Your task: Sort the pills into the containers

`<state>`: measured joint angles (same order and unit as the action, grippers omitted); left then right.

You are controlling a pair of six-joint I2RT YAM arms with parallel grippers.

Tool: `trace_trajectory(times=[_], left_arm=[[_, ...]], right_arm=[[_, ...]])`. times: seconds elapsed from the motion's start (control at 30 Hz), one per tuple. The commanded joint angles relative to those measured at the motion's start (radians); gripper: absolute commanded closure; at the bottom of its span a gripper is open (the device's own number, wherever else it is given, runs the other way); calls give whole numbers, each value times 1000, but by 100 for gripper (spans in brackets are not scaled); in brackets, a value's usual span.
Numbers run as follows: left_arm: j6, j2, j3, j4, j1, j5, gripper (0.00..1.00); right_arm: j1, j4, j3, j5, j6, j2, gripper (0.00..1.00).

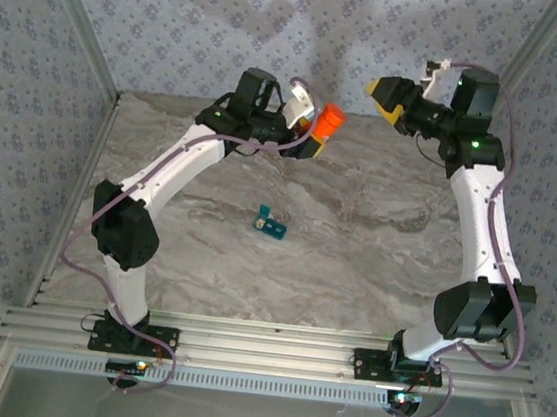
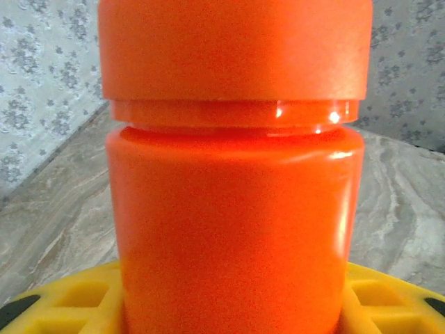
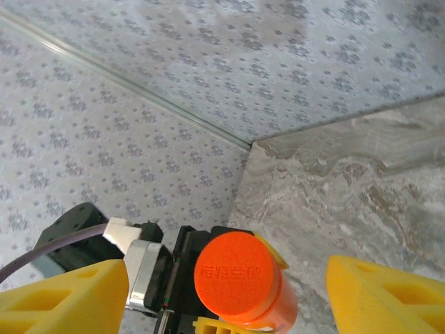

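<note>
Orange bottle [image 1: 327, 121]: clamping firm in left gripper [image 1: 311, 140]; centring wide-open right gripper [image 1: 384, 95] (apart from it) squarely on cap [image 3: 233, 275] before closing, avoiding tilted twist.

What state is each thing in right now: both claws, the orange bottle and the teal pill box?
Left claw: shut on the orange bottle.
Orange bottle: held off the table, cap on, cap end facing the right claw.
Right claw: open, empty, apart from the cap.
Teal pill box: on the table, untouched; one lid seems flipped up, too small to be sure.
</note>
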<state>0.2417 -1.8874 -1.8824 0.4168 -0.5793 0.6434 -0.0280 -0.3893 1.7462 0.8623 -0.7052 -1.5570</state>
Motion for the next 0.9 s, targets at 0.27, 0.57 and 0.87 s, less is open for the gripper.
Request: trace_trajectory(times=[0.27, 0.57, 0.87], left_arm=[[16, 12, -133, 155, 18, 206, 100], [30, -2, -161, 207, 13, 229, 100], [36, -2, -164, 222, 4, 230, 100]], right_arm=[[0, -304, 188, 199, 436, -102, 28], [-89, -531, 321, 137, 601, -164, 28], [-134, -567, 331, 120, 628, -178, 31]])
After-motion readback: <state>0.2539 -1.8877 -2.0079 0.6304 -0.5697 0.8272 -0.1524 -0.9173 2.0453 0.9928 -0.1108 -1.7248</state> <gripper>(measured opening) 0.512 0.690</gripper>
